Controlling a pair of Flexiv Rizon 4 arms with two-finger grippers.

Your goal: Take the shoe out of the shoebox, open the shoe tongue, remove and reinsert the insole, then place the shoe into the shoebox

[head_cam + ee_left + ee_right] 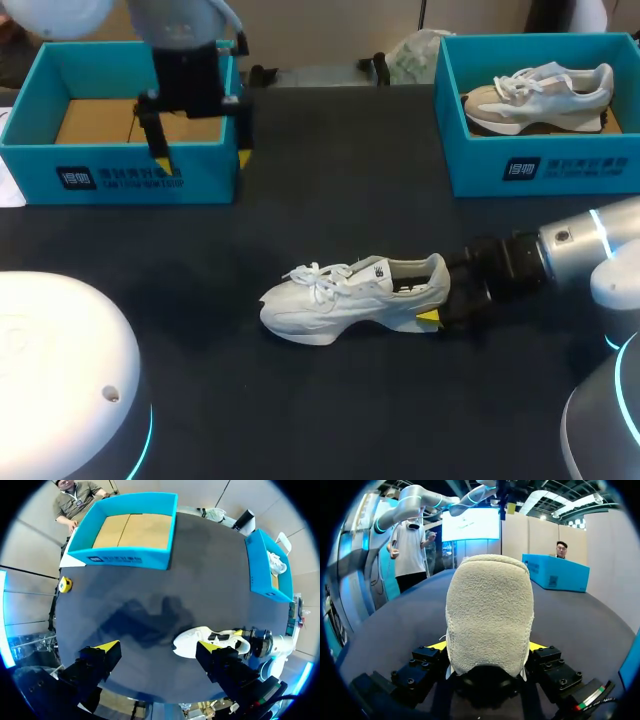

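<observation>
Right gripper clamped on heel of white shoe, upright on table. Left gripper fingers apart, above table.

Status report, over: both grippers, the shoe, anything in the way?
Left gripper open, empty. Right gripper shut on the white shoe, upright on the table. A second shoe lies in the right box.

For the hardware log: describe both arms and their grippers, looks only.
Left arm and right arm are smooth silver-grey tubes; the right shows a glowing cyan ring. Left gripper and right gripper are blocky black, bolted bodies with two wedge-shaped yellow fingertips each.
</observation>
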